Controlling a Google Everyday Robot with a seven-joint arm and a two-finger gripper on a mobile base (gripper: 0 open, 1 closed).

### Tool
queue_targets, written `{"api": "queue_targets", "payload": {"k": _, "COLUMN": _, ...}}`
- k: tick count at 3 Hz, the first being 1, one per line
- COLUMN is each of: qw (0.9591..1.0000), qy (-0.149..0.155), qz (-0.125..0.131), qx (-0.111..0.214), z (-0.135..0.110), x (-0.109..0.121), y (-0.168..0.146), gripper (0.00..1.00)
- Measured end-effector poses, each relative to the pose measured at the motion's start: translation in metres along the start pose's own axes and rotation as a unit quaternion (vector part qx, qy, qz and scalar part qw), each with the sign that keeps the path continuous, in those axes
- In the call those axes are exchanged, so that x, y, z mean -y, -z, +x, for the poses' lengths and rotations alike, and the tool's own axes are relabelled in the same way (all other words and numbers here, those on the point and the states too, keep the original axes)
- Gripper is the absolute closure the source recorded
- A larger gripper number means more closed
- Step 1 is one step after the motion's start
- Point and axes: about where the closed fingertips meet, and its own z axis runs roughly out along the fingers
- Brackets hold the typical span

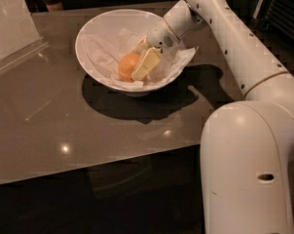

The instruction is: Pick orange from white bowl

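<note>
A: Arm colour?
B: White all over. The arm [234, 43] was made of glossy rounded shells, with rows of small dark dots along the links.
A: Joints?
B: A thin tan ring [266, 78] wrapped one joint. The wrist [174, 26] was a stubby white cylinder with a greyish speckled patch on its end.
A: Lower body?
B: A big smooth white housing [249, 169], dome-topped, with one dark oval slot [266, 177] on its side.
A: Gripper?
B: The gripper [145, 65] was pale yellow, flat and wedge-like. It sat down inside the white bowl [96, 30], just beside the orange [127, 65].
</note>
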Motion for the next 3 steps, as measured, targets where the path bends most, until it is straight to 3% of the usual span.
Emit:
{"api": "queue_targets", "payload": {"k": 2, "qw": 1.0, "qy": -0.001, "qz": -0.002, "qx": 0.007, "z": -0.0008, "x": 0.0014, "y": -0.0018, "gripper": 0.89}}
{"api": "queue_targets", "payload": {"k": 3, "qw": 0.9999, "qy": 0.001, "qz": 0.006, "qx": 0.011, "z": -0.0022, "x": 0.0013, "y": 0.0037, "gripper": 1.0}}
